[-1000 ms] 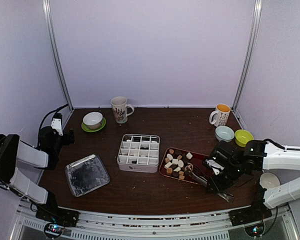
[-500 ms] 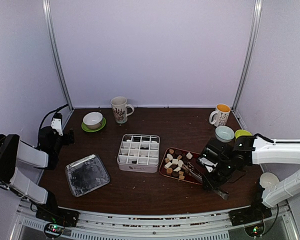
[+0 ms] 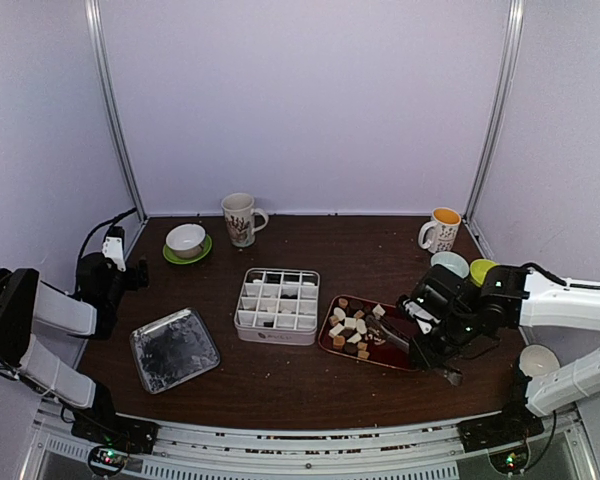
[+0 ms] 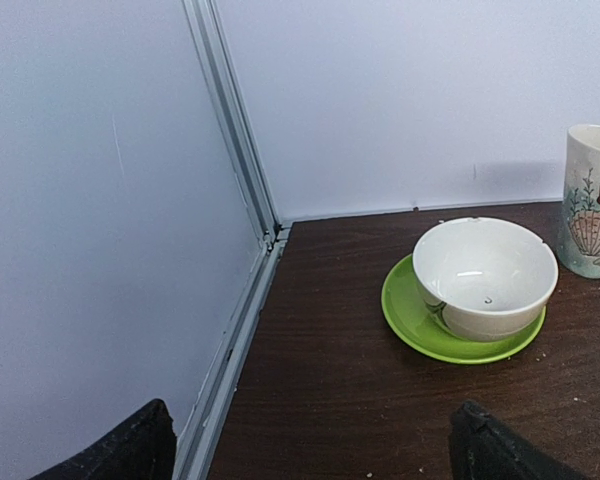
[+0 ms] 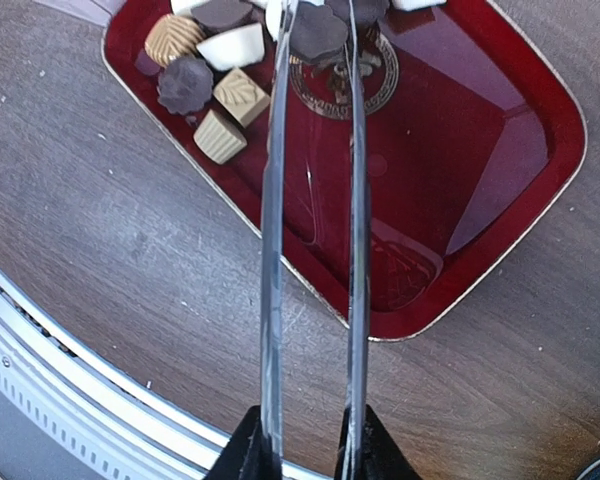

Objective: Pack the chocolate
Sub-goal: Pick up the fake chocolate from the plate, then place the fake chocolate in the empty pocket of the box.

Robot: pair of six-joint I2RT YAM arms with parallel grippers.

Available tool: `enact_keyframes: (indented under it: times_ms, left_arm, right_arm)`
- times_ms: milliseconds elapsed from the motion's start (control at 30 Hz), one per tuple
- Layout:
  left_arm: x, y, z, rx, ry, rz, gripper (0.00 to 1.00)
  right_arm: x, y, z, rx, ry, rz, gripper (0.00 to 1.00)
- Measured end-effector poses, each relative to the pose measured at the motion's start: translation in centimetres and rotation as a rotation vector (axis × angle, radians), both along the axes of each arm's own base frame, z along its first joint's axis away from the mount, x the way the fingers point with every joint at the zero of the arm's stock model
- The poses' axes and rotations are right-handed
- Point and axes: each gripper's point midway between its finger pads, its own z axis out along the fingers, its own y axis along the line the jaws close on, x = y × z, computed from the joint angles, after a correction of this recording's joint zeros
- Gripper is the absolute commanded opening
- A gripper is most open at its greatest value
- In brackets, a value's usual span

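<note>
Pincer of the left arm (image 4: 310,447) stands spread wide with nothing in it. It is parked at the far-left side of the counter (image 4: 360,400), facing a white bowl (image 4: 485,275) on a green saucer (image 4: 410,320), well apart from the work.

Right of it, mid-counter, sits the white divided box (image 3: 278,305), a few of its cells showing dark pieces. Just right of the box is the red tray (image 5: 460,150). The chocolate (image 3: 350,324) is heaped at the tray's left end, the end nearer the box, and the rest of the tray is bare.

The right arm is by far the nearer one. The right pincer (image 5: 308,455) is clamped on the handle end of the metal tongs (image 5: 271,250), one finger outside each blade, pressing them partway together. The tongs' long axis runs from the pincer straight across the bare tray toward the heap, so the chocolate lies dead ahead, off the tool's far end. A dark round piece (image 5: 317,30) sits between the two blades near their tips. Whether the blades touch it cannot be told, since the tips run off the top edge of the wrist view.
</note>
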Motion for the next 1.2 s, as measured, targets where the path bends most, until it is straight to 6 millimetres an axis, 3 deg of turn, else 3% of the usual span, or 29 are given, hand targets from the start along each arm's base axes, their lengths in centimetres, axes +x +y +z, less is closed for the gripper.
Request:
enact_keyframes:
  times_ms: [233,500,800,967,1200]
  left_arm:
    - [0.0,0.0,0.0,0.0,0.0,0.0,0.98]
    - [0.0,0.0,0.0,0.0,0.0,0.0,0.98]
    - [0.0,0.0,0.0,0.0,0.0,0.0,0.98]
    - [0.0,0.0,0.0,0.0,0.0,0.0,0.98]
    - [0.0,0.0,0.0,0.0,0.0,0.0,0.98]
  right_arm:
    - [0.5,0.2,1.1,0.016,-0.031,-0.005,0.25]
    - [1.3,1.7,4.1,0.11,-0.096,0.023,0.26]
    - [1.8,6.4,7.4,0.233,-0.092,0.18,0.26]
    - [2.3,8.8,7.0,0.239,-0.064,0.245,0.26]
    - [2.4,10.9,4.8,0.185,-0.012,0.319,0.26]
